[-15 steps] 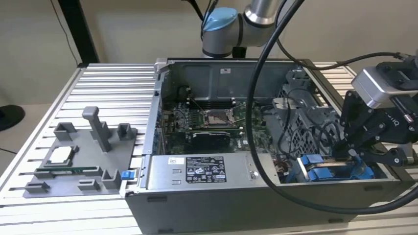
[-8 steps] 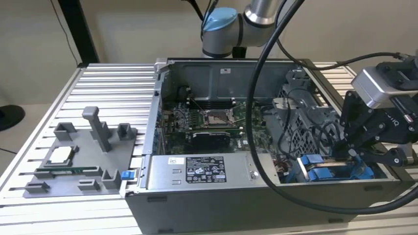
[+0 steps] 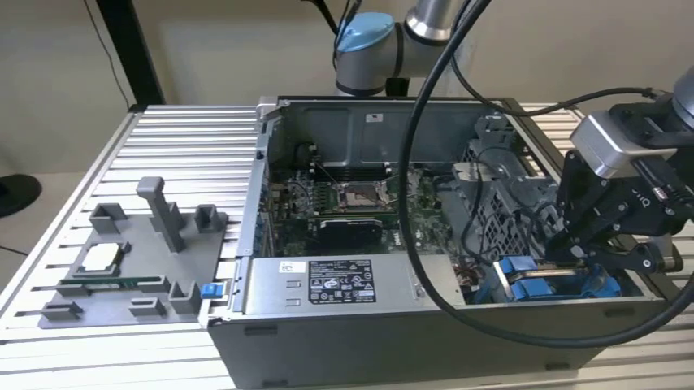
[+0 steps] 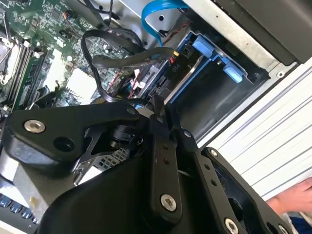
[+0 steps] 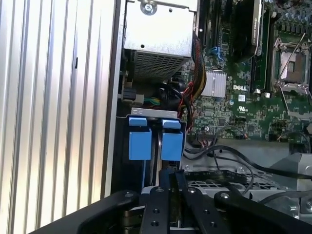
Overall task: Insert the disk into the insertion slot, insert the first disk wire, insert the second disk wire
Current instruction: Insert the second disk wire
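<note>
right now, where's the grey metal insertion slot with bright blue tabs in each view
exterior view: the grey metal insertion slot sits at the exterior view's right, under the black tool
first wrist view: its blue tabs stand just past the tool
second wrist view: its tabs line the grey case wall
shared landmark: green motherboard

One open computer case (image 3: 434,325) sits on one ribbed tabletop (image 3: 184,138). Inside it: one motherboard (image 3: 347,203), one grey power supply box (image 3: 325,284) at 6 o'clock of the board, one perforated metal cage (image 3: 499,211) at 3 o'clock. In the first wrist view, two blue tabs (image 5: 140,144) stand side by side on the insertion slot (image 5: 131,117). One grey fixture tray (image 3: 119,276) lies at 9 o'clock of the case. One robot arm carries one end effector (image 3: 586,256). One blue flat cable (image 4: 156,9) shows in the second wrist view.
</note>
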Tool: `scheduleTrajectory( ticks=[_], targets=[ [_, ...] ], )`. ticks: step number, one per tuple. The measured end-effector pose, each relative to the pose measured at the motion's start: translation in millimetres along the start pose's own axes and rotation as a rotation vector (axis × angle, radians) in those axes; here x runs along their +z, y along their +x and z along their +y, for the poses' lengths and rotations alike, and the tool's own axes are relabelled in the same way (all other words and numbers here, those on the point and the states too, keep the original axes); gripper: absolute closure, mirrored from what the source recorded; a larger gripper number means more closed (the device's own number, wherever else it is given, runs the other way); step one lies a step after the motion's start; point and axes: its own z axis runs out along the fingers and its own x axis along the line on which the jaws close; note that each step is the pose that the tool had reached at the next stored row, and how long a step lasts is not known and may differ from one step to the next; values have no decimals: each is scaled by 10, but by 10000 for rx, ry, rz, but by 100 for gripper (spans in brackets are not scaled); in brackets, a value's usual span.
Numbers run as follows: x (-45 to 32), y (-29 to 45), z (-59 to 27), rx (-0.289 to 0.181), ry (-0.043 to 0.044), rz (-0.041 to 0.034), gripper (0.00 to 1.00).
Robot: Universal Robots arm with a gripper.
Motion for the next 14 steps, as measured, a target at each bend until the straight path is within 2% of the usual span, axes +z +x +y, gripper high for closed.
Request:
scheduleTrajectory(
  ticks=[2, 5, 6, 8, 9, 10, 14],
  targets=[
    [12, -30, 4, -10, 116, 110, 100],
    [28, -88, 8, -29, 359, 377, 100],
    [33, -111, 9, -30, 417, 506, 100],
    [43, -155, 9, -18, 470, 861, 100],
    [48, -170, 9, -15, 496, 1001, 100],
    [52, -178, 8, -17, 537, 1048, 100],
    [55, -185, 8, -23, 589, 1053, 100]
  ],
)
